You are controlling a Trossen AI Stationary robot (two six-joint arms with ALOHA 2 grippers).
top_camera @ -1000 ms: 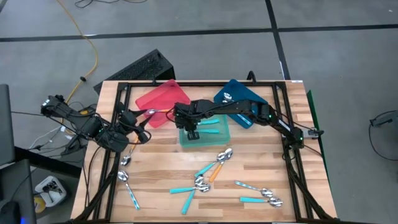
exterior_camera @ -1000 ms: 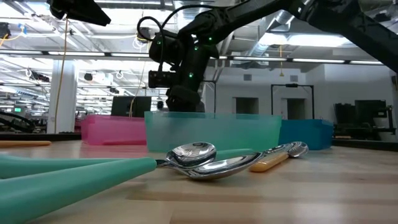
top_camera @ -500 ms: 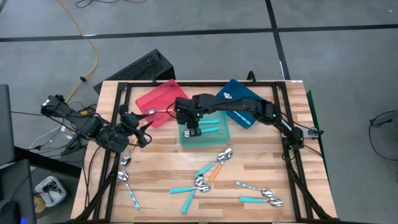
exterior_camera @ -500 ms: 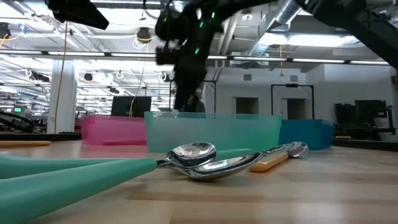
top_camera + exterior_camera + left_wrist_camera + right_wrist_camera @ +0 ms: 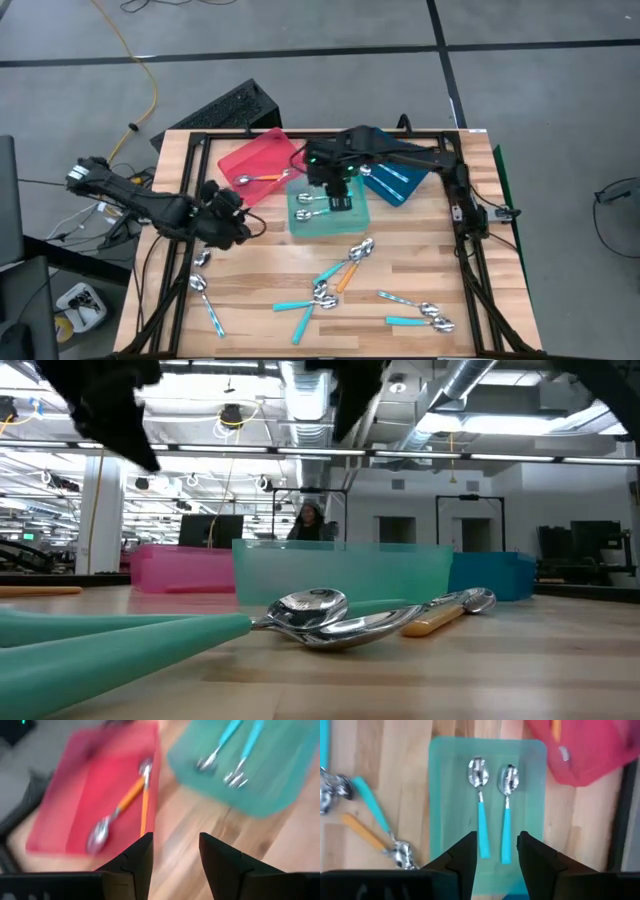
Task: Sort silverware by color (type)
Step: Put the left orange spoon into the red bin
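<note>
Right gripper (image 5: 495, 852) fingers apart, empty, over teal tray (image 5: 445, 795) | left gripper (image 5: 175, 852) likewise, blurred | low view shows spoons (image 5: 492, 810)

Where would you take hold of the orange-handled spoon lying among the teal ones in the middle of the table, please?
Grip the orange-handled spoon at mid-handle, coming straight down with the fingers across its width. It lies flat and diagonal; its bowl end near the teal-handled spoon is crowded, while the handle's lower end looks freer. Either open end effector could try; the right end effector hovers nearer.

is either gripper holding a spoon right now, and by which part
No, both are empty. The right gripper hangs open over the teal tray; the left gripper is open beside the red tray.
</note>
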